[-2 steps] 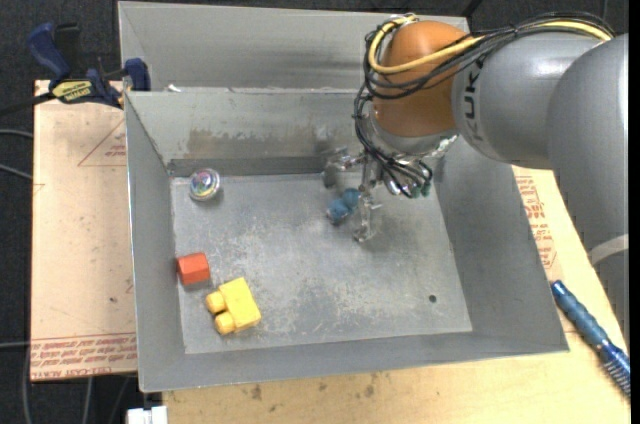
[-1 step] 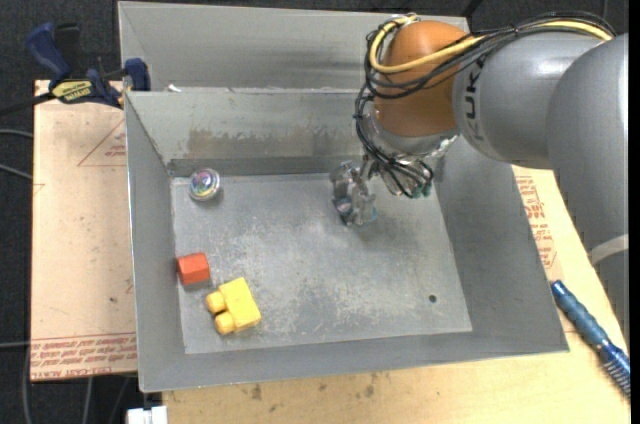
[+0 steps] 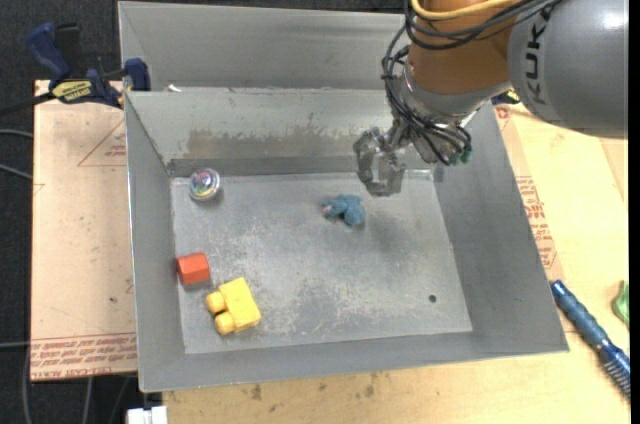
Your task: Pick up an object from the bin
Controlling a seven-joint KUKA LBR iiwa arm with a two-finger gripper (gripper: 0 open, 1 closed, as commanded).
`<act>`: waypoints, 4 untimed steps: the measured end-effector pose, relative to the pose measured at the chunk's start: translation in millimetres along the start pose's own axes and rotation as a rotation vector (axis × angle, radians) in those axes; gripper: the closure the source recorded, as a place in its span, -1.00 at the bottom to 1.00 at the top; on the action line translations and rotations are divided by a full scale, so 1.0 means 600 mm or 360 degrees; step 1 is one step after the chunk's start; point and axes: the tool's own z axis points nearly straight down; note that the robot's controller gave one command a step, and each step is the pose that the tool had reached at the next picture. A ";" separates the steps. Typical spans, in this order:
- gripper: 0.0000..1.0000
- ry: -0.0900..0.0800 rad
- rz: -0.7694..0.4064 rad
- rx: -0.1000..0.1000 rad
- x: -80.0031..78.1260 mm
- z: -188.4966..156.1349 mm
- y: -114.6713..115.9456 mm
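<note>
The arm (image 3: 580, 42) reaches into the grey metal bin (image 3: 300, 47) from the right, its orange wrist cover (image 3: 465, 22), wrapped in black and yellow cables, hanging above the bin's far right part. Below the cover the hand (image 3: 381, 168) points down at the far edge of the bin floor, close to where the floor meets the sloping far wall, right of the middle. Whether the hand is apart or together cannot be told from this angle, and nothing can be made out in its grasp. The thing nearest to it is a small blue-grey lump (image 3: 345, 210) of uneven shape, lying on the floor just to the near left of the hand, close by it but apart from it; no contact between them is visible. The other things lie well apart from the hand, on the left side of the floor: a small shiny round ball (image 3: 205, 185) near the far left corner, a red cube (image 3: 193, 267) nearer along the left wall, and just beside the cube, to its near right, a yellow block (image 3: 233, 304) with round studs, close to the near left corner. The near right of the floor is bare, scuffed metal.
</note>
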 end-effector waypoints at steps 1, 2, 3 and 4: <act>-1.00 0.0013 0.0001 -0.0006 0.003 0.009 0.001; -1.00 0.0025 -0.0152 -0.0012 -0.028 0.170 0.040; -1.00 0.0018 -0.0119 -0.0007 -0.014 0.206 -0.021; 1.00 0.0014 -0.0123 -0.0007 -0.016 0.203 -0.019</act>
